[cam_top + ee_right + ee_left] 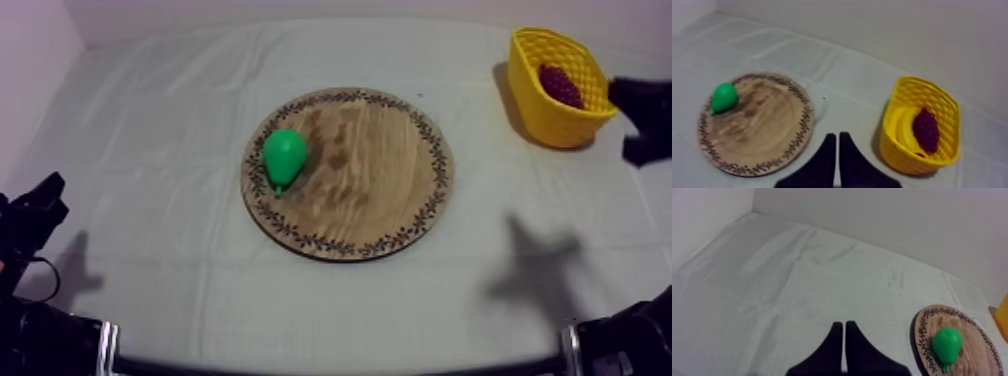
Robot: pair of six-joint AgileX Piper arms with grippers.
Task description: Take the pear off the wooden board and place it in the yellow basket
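My left gripper (843, 326) is closed on nothing, its two fingers lying together as a narrow wedge above the bare cloth (772, 288). The pear (284, 155) lies on the wooden board (380, 185), close to the rim on the side towards my left arm. Its narrow end points at the rim, and it is well apart from that claw.

My right gripper (837, 136) is also closed and empty, and hangs beside the yellow basket (556, 128), on the side away from the board. From there the pear sits across the board, on the side away from the basket.

The basket stands near the table's far right corner, well apart from the board, and holds a bunch of grapes (926, 129) and a banana (903, 125). A black part of my right arm (645, 115) is just beside the basket.

Open cloth runs all round the board. A wall (872, 213) stands along the table's far edge.
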